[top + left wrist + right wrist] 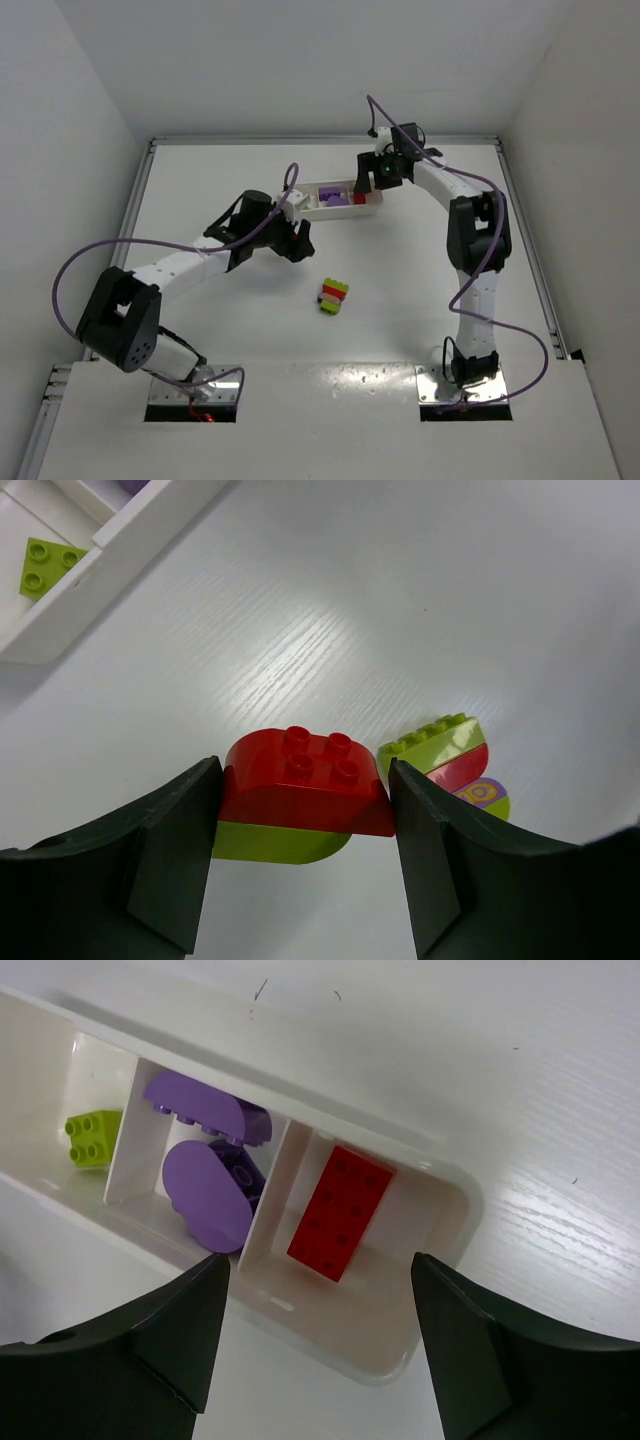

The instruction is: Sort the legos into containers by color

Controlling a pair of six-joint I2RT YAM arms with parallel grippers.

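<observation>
**Left end effector grips a red-on-lime pair; right one open over the tray**

The left end effector (305,800) is clamped on a rounded red brick (305,780) with a lime piece (275,842) stuck beneath it, 1 finger on each side. The plastic looks hard, light and glossy. It should not deform but could slip or pivot, so the sides are the sensible hold. The 2 colours likely need parting.

A mixed stack (333,295) sits on the tabletop (420,290) nearby.

The right end effector (320,1290) hangs open and empty above the tray (445,1195), over the flat red brick (340,1210) in the end compartment. Purple bricks (205,1175) lie in the middle compartment and a lime brick (90,1140) in the far one.
</observation>
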